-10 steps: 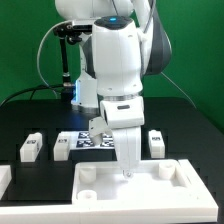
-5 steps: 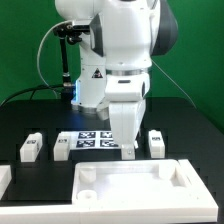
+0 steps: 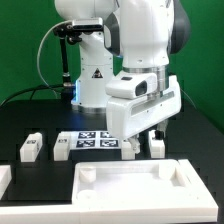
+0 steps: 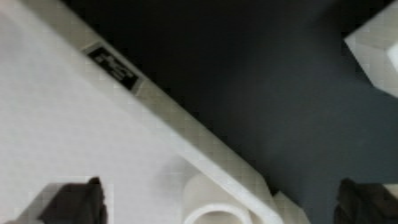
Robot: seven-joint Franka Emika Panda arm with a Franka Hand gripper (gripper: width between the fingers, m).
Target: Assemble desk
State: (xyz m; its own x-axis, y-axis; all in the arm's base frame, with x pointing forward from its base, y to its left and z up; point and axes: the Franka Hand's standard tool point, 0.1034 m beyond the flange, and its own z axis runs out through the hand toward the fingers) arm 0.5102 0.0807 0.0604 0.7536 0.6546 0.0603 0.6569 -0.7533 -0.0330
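The top [image 3: 130, 183] lies legless at the near edge and the legs [image 3: 30, 147] sit loose beyond it (none apparently fitted), with the gripper [image 4: 217, 200] spread wide and empty.

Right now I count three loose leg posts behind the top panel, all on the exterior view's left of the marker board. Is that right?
Not quite. Four stand behind the top panel, but only the first leg post and the second leg post are on the exterior view's left of the marker board. The third and fourth leg posts stand on its right. The exterior view shows this.
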